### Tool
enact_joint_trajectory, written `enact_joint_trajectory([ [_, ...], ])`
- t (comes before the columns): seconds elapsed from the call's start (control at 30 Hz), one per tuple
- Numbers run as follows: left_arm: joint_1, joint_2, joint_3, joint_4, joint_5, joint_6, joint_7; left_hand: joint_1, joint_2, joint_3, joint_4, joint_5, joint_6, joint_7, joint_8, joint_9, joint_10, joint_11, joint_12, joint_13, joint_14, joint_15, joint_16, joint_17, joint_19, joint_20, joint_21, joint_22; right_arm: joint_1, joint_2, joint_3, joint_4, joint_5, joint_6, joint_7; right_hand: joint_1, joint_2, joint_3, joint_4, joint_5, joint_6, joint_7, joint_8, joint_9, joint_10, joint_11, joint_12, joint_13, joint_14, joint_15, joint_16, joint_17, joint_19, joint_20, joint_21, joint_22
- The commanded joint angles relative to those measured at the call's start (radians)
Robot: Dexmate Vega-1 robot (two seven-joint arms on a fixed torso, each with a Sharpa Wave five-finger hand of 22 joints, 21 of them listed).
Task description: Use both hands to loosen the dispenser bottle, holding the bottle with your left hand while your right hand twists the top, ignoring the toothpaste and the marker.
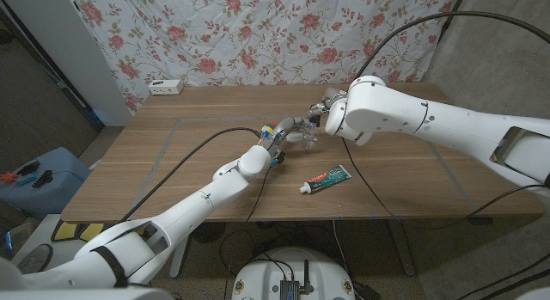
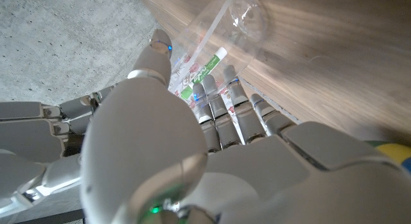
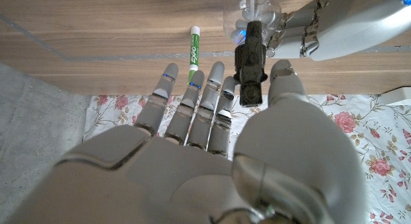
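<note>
The clear dispenser bottle (image 1: 308,142) stands near the middle of the table, and my left hand (image 1: 288,131) grips its body from the side. In the left wrist view my left hand's fingers (image 2: 221,105) curl around the bottle (image 2: 241,22). My right hand (image 1: 331,107) is over the bottle's top. In the right wrist view the black pump top (image 3: 250,57) sits between my right hand's thumb (image 3: 286,79) and the nearest finger, with a gap between the thumb and it, while the other fingers reach out straight. My left hand (image 3: 334,25) shows there beside the bottle (image 3: 257,12).
A toothpaste tube (image 1: 326,177) lies on the table (image 1: 189,154) in front of the bottle, toward the near edge. A green marker (image 3: 192,51) lies on the wood beyond the bottle. A white box (image 1: 165,86) sits at the back left edge.
</note>
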Motion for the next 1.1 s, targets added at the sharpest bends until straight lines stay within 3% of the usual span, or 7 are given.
enact_joint_trajectory([
  [0.03, 0.0, 0.0, -0.001, 0.005, -0.001, -0.01, -0.001, -0.111, 0.144, 0.074, 0.066, 0.008, 0.085, -0.025, 0.005, 0.005, 0.099, -0.065, 0.008, 0.148, 0.025, -0.099, 0.004, 0.003, 0.004, -0.003, -0.001, 0.001, 0.021, 0.012, -0.029, 0.028, 0.03, 0.0, -0.033, 0.011, -0.003, 0.006, 0.002, 0.008, 0.014, -0.003, 0.009, 0.005, 0.004, -0.019, 0.013, 0.004, 0.013, -0.009, 0.008, 0.003, 0.002, -0.007, -0.004, 0.004],
  [0.53, 0.004, -0.001, -0.002, -0.001, -0.002, -0.006, 0.001, -0.113, 0.144, 0.076, 0.067, 0.009, 0.087, -0.026, 0.005, 0.005, 0.102, -0.068, 0.009, 0.149, 0.027, -0.099, 0.003, 0.001, 0.004, -0.003, -0.001, 0.001, 0.014, 0.022, -0.032, 0.041, 0.024, 0.0, -0.055, 0.04, 0.0, 0.012, 0.006, 0.02, 0.061, -0.027, 0.032, 0.013, 0.041, -0.037, 0.038, 0.014, 0.05, -0.044, 0.022, 0.014, 0.004, -0.015, -0.004, 0.004],
  [1.1, -0.004, -0.006, 0.0, 0.016, -0.004, -0.022, -0.005, -0.113, 0.146, 0.078, 0.066, 0.011, 0.089, -0.025, 0.005, 0.005, 0.103, -0.066, 0.009, 0.149, 0.024, -0.099, 0.001, 0.001, 0.004, -0.002, -0.001, 0.001, 0.002, 0.024, -0.032, 0.04, -0.012, 0.0, -0.046, 0.071, 0.006, 0.009, 0.012, 0.031, 0.115, -0.048, 0.064, 0.026, 0.106, -0.074, 0.082, 0.033, 0.079, -0.083, 0.041, 0.039, 0.011, -0.026, -0.003, 0.004],
])
